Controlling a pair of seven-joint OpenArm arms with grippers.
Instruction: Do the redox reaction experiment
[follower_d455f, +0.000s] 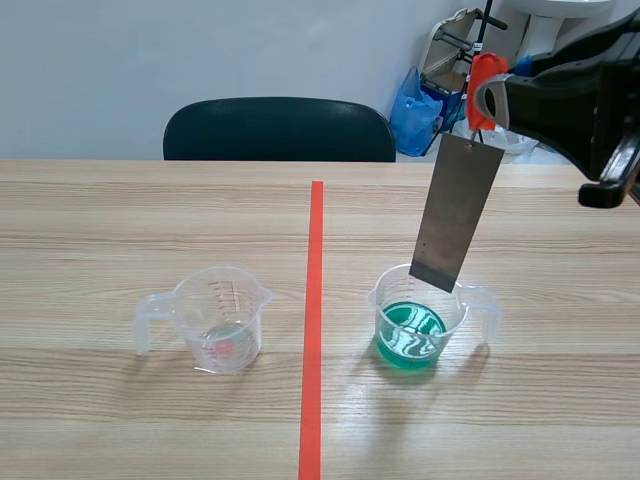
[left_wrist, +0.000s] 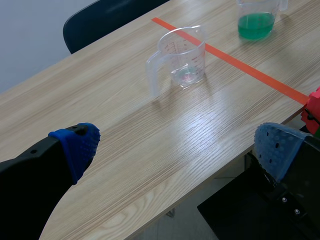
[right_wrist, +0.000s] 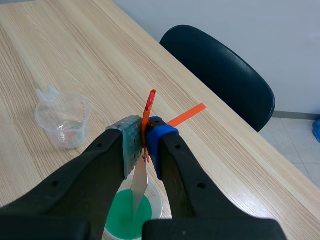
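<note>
Right hand (right_wrist: 145, 149) pinches clip (follower_d455f: 484, 76); metal strip (follower_d455f: 458, 215) hangs tip-down over beaker (follower_d455f: 463, 310).

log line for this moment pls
right jaws: shut on orange clip | metal strip: hangs from clip, tip at green-liquid cup rim | left jaws: open | clear cup: left of tape

Right hand (follower_d455f: 490, 100) raised at upper right of frame, fingers pinched on orange clip (follower_d455f: 485, 65). Left hand (left_wrist: 177, 147) low, fingers wide apart.
</note>
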